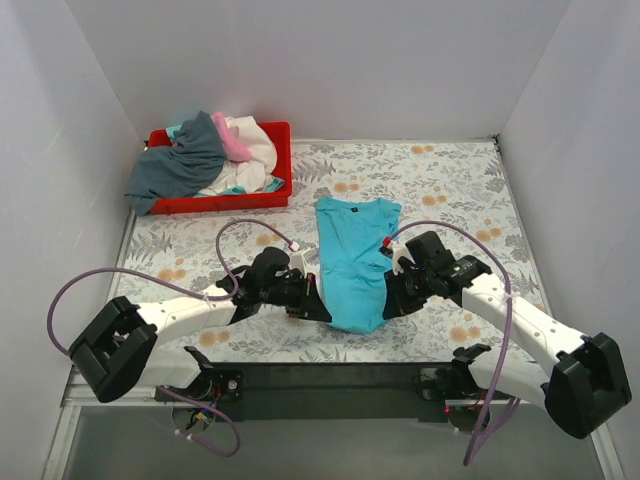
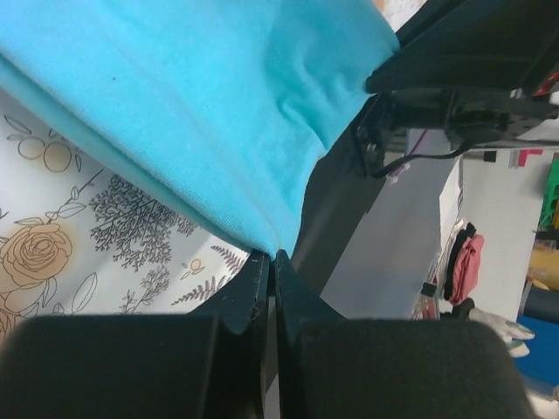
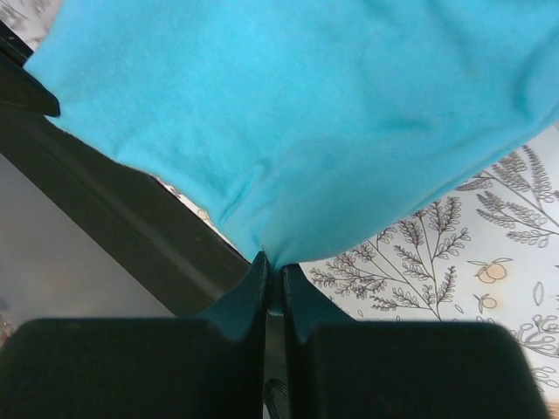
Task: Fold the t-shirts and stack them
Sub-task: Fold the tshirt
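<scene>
My left gripper [image 2: 271, 259] is at the near table edge, its fingers pressed together on the lower left corner of the turquoise t-shirt [image 1: 355, 262]. My right gripper [image 3: 272, 264] pinches the lower right corner in the same manner. At both pinch points the cloth is raised clear of the surface. Beyond them the shirt lies flat at mid-table, collar toward the far side. The table covering [image 1: 450, 195] is a pale floral print with orange blossoms. In the far left corner, a red tray [image 1: 283, 150] holds a loose heap: a slate grey t-shirt [image 1: 185, 165] draped over its left rim, a white t-shirt [image 1: 262, 150] and a pink t-shirt [image 1: 236, 143]. Plain white walls [image 1: 300, 60] enclose the table at left, right and rear.
</scene>
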### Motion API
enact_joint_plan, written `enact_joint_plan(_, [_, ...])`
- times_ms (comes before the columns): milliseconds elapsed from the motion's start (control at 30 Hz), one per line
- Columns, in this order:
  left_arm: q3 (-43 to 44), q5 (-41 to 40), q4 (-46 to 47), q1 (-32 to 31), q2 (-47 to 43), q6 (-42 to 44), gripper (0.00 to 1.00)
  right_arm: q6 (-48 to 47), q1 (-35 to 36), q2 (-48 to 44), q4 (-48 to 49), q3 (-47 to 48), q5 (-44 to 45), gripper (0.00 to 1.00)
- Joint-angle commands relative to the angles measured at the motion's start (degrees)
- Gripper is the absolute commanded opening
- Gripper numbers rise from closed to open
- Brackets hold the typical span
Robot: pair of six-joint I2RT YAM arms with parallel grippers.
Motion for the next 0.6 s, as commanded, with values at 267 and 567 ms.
enact_joint_plan(267, [0.5, -6.0, 11.8, 3.6, -4.2, -3.9, 0.00, 4.6, 0.4, -7.8, 4.6, 6.3, 15.6, 0.01])
enact_joint_plan(567, [9.3, -7.6, 12.4, 5.2, 0.5, 1.3, 0.00, 1.7, -0.3, -3.9, 8.3, 14.7, 26.3, 0.01])
